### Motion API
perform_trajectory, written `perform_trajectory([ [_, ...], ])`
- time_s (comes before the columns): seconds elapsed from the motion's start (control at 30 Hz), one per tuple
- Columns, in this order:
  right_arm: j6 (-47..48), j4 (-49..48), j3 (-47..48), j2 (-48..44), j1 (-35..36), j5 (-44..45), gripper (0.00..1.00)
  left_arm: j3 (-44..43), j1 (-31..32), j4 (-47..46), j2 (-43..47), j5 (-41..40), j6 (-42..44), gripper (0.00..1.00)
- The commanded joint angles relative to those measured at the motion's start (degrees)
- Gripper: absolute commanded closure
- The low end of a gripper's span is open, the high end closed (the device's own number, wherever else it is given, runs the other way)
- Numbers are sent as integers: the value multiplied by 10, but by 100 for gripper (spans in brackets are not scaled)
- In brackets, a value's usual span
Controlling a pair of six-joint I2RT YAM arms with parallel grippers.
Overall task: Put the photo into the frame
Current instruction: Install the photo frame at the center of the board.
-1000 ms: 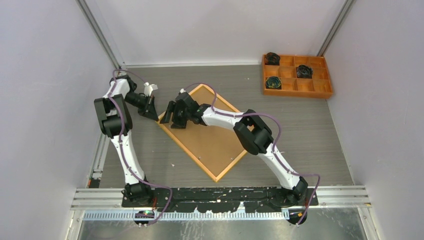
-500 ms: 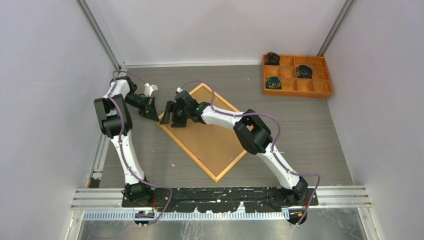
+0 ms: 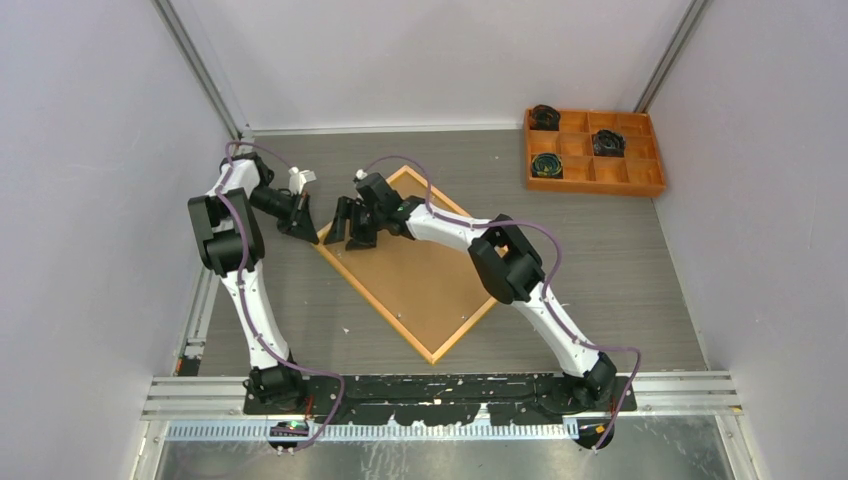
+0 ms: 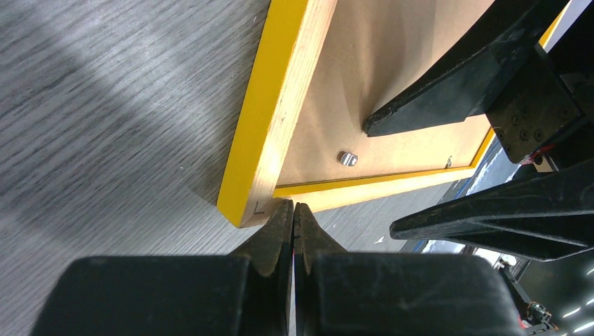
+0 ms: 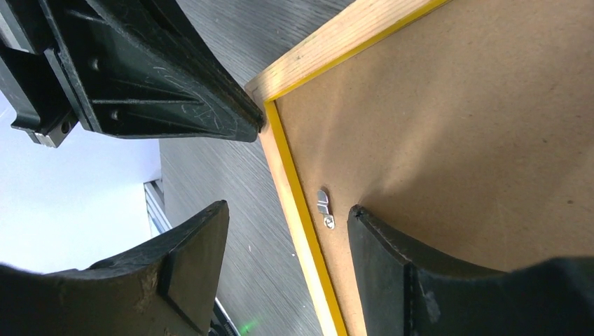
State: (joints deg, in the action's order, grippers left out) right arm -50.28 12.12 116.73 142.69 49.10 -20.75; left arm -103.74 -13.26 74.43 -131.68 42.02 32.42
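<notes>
The frame lies back-up on the table, turned like a diamond, with a brown backing board in it. The photo is out of view. My left gripper is shut, its tips touching the frame's left corner, with nothing held. My right gripper is open and straddles the yellow rim near that corner. One finger rests on the board beside a small metal clip; the other finger hangs over the table outside the frame.
An orange compartment tray with dark coiled items stands at the back right. Grey walls close in the left, right and far sides. The left arm's elbow stands close to the left wall.
My right gripper has shifted a little toward the far side along the frame's left corner. The left gripper and the frame have not moved.
</notes>
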Motion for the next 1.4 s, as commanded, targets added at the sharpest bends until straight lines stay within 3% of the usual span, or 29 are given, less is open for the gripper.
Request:
perform_trajectory([
  [0.0,1,-8,20,16,9,-22,33,8,-1,-7,1,-11,20,99],
  [0.63,-9,-20,35,37,18,-52,36,15,0,-5,3,-10,26,99],
  [1.37,79,110,151,77,8,-137,36,11,-1,-2,7,-10,26,100],
])
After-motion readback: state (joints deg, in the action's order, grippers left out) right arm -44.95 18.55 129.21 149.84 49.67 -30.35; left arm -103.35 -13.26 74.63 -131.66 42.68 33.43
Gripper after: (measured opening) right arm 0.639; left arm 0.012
